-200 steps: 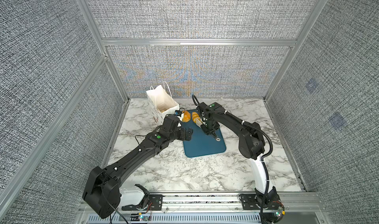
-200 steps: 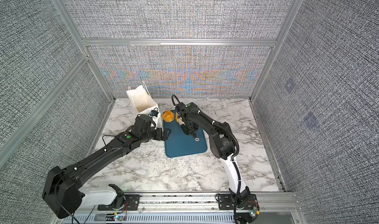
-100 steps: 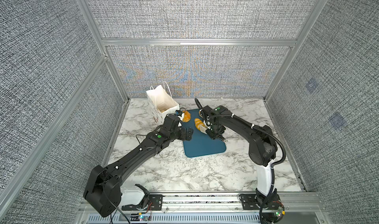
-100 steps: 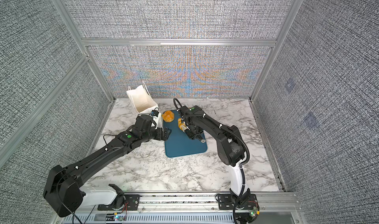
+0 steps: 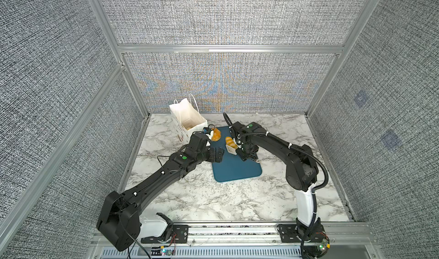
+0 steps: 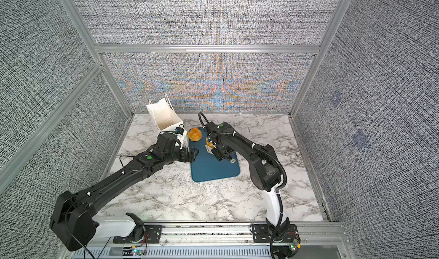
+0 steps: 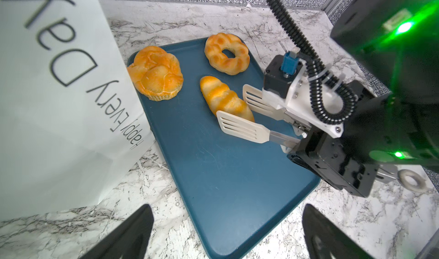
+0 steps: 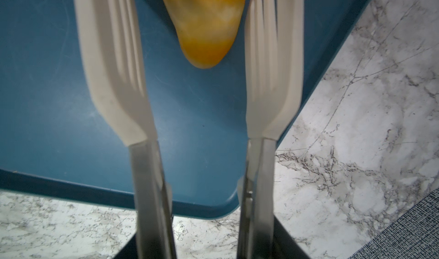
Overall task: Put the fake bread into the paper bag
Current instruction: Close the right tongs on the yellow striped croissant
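The white paper bag (image 5: 187, 117) stands open at the back left, its lettered side (image 7: 47, 103) close to my left wrist camera. Three fake breads lie on the dark-teal tray (image 7: 213, 174): a lobed bun (image 7: 155, 74), a ring (image 7: 226, 53) and a ridged roll (image 7: 223, 98). My right gripper (image 5: 245, 151) is partly open around the arms of the white slotted tongs (image 7: 242, 127). The tong blades (image 8: 114, 56) stand apart on either side of the roll's end (image 8: 206, 25), not touching it. My left gripper (image 5: 219, 154) is open and empty at the tray's left edge, beside the bag.
The marble table (image 5: 213, 203) is walled by grey panels on three sides. The tray's front half (image 5: 237, 172) is bare. The metal hanging ring (image 7: 412, 181) of the tongs sticks out behind my right gripper. The right arm's cable (image 7: 292, 32) arcs over the tray's far end.
The tong blades have spread apart around the ridged roll, which now lies on the tray. The right wrist has shifted slightly. The left arm has not moved.
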`<state>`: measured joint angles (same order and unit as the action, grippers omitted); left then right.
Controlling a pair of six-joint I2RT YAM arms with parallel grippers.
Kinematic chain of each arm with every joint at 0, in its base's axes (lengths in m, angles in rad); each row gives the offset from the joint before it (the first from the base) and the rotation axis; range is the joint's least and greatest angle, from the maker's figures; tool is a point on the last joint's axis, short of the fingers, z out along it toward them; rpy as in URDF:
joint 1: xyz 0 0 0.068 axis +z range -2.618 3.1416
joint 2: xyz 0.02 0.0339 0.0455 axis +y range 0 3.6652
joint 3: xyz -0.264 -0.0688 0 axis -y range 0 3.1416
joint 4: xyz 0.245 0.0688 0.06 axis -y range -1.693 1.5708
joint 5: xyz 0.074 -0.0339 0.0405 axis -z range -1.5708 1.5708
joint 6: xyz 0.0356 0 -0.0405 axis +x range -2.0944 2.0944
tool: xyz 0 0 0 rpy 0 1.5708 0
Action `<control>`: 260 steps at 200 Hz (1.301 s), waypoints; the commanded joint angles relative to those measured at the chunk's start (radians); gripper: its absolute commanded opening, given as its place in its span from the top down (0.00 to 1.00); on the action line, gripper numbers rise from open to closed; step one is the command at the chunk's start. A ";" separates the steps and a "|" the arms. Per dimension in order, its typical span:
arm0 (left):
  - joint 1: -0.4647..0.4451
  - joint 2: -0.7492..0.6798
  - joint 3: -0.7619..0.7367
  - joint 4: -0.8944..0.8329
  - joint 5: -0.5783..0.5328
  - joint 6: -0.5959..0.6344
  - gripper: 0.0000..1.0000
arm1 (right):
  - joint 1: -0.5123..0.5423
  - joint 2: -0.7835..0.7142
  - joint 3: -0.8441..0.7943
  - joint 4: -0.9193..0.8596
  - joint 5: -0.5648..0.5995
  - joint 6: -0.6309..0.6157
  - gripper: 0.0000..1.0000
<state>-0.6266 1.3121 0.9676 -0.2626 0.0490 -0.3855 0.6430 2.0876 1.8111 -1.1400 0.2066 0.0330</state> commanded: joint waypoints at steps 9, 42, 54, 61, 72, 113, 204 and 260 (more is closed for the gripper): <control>0.001 -0.003 0.003 0.015 0.005 0.000 0.01 | 0.002 0.023 0.035 -0.013 0.028 0.008 0.46; 0.001 -0.007 0.006 0.007 -0.003 0.004 0.01 | 0.004 0.055 0.075 -0.024 0.033 0.005 0.46; 0.001 -0.011 0.009 0.004 -0.003 0.006 0.01 | 0.004 0.066 0.088 -0.032 0.036 0.002 0.46; 0.001 -0.011 0.008 0.004 -0.002 0.011 0.01 | 0.004 0.072 0.095 -0.037 0.037 -0.001 0.46; 0.001 -0.015 0.010 0.003 0.003 0.019 0.01 | 0.004 0.080 0.106 -0.048 0.040 -0.003 0.47; 0.001 -0.023 0.003 0.009 0.006 0.021 0.01 | 0.006 0.083 0.113 -0.068 0.037 -0.015 0.55; 0.001 -0.036 -0.003 0.013 0.006 0.020 0.01 | 0.005 0.047 0.108 -0.060 -0.008 -0.019 0.67; 0.001 -0.052 0.000 0.006 -0.009 0.026 0.01 | 0.006 0.020 0.105 -0.047 -0.024 -0.007 0.67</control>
<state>-0.6270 1.2713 0.9653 -0.2626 0.0513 -0.3717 0.6479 2.1250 1.9163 -1.1904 0.1982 0.0074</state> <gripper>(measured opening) 0.993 0.329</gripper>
